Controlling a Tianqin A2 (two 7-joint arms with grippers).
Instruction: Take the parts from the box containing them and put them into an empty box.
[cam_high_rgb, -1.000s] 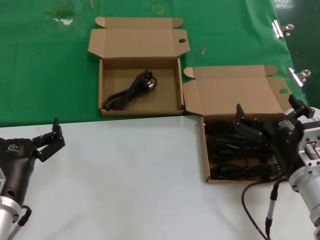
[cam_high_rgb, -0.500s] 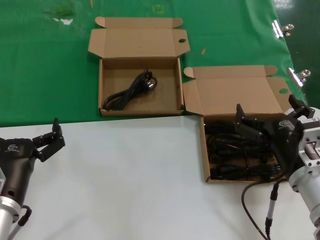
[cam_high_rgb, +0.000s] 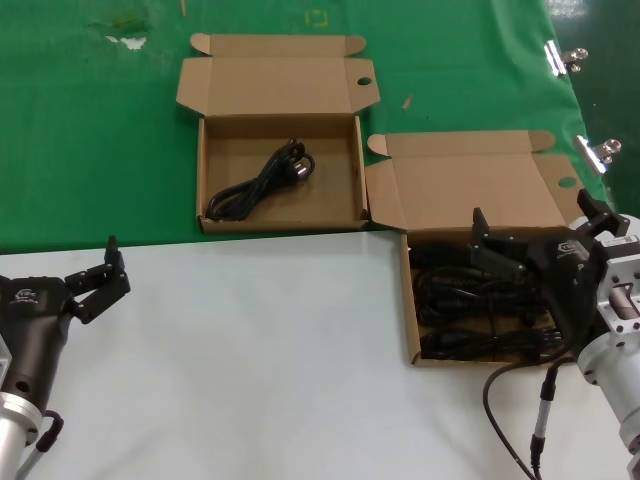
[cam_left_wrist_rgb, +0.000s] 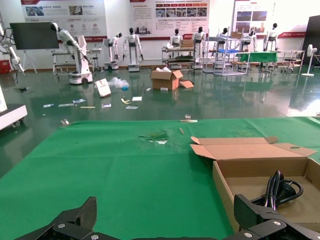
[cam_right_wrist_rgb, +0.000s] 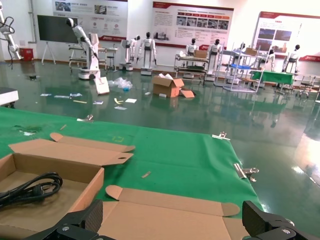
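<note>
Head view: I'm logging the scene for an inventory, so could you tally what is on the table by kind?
Cardboard boxes: 2, the far box and the near box.
Power cords lying apart: 1, a cord in the far box.
Cord pile in the near box: several, too tangled to count.
Metal clips: 2, one clip and another clip.
Total: 5 countable things, plus the pile.

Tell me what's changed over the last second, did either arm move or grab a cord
Nothing visibly changed. The right gripper hangs open over the full box, holding nothing. The left gripper waits open over the white table. One cord lies in the far box.
</note>
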